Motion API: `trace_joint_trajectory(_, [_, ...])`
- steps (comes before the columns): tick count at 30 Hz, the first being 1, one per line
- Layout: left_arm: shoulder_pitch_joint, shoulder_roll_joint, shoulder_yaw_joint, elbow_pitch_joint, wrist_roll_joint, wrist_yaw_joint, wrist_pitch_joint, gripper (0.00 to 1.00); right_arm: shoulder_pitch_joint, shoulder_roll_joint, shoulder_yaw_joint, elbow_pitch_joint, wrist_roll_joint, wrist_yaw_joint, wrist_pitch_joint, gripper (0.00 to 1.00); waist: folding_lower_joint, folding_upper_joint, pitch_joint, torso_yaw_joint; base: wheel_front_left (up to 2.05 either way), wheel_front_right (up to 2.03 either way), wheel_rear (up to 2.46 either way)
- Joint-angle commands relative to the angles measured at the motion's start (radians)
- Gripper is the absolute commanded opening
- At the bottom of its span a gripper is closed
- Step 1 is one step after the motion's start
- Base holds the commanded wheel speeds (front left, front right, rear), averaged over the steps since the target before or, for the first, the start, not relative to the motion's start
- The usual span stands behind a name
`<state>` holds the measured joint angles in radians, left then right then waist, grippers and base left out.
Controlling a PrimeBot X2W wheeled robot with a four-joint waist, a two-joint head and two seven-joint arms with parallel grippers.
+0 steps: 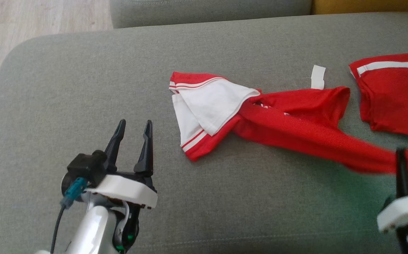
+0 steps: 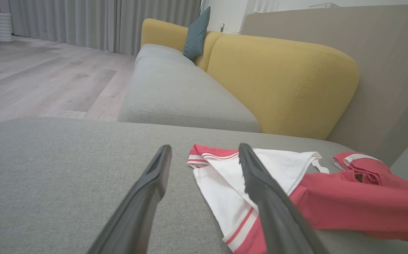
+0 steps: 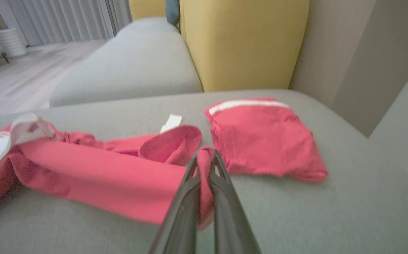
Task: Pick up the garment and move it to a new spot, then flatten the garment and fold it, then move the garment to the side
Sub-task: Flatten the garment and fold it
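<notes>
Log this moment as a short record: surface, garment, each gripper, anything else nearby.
surface: grey sofa cushion
garment: red and white shirt, bunched and drawn out long, not flat
right gripper: fingers shut on the shirt's red end
left gripper: open, holding nothing, apart from the shirt on its right
nearby: folded red garment right of the shirt; small white strip behind it
</notes>
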<state>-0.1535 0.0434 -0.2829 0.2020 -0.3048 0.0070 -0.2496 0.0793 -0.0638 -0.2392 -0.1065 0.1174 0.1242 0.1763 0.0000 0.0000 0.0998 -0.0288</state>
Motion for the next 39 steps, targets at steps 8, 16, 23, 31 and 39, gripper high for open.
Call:
trace_joint_trajectory(8, [-0.040,0.007,0.032,-0.015,0.017,-0.011,-0.012,1.00,0.028,0.009,0.004,0.110,-0.037,0.007,-0.038,1.00,0.0000,0.0000,-0.005,0.009,0.00,0.00,0.00])
trace_joint_trajectory(16, [-0.040,0.007,0.018,-0.016,0.010,-0.006,-0.012,1.00,-0.090,0.011,0.101,0.076,-0.081,0.007,-0.166,1.00,0.0000,0.0000,-0.011,0.057,0.00,0.00,0.00])
trace_joint_trajectory(23, [-0.040,0.007,0.005,-0.027,0.002,-0.001,-0.012,1.00,-0.172,-0.015,0.301,0.105,-0.015,0.007,-0.169,1.00,0.0000,0.0000,-0.004,0.110,0.00,0.00,0.00])
trace_joint_trajectory(31, [-0.049,0.007,-0.022,-0.029,-0.008,0.004,-0.012,1.00,-0.300,-0.032,0.392,0.286,0.027,0.007,-0.172,1.00,0.0000,0.0000,0.031,0.187,0.00,0.00,0.00])
trace_joint_trajectory(39, [-0.054,0.007,-0.031,-0.024,-0.009,0.004,-0.012,1.00,-0.414,-0.036,0.340,0.458,0.088,0.007,-0.167,1.00,0.0000,0.0000,0.057,0.242,0.00,0.00,0.00])
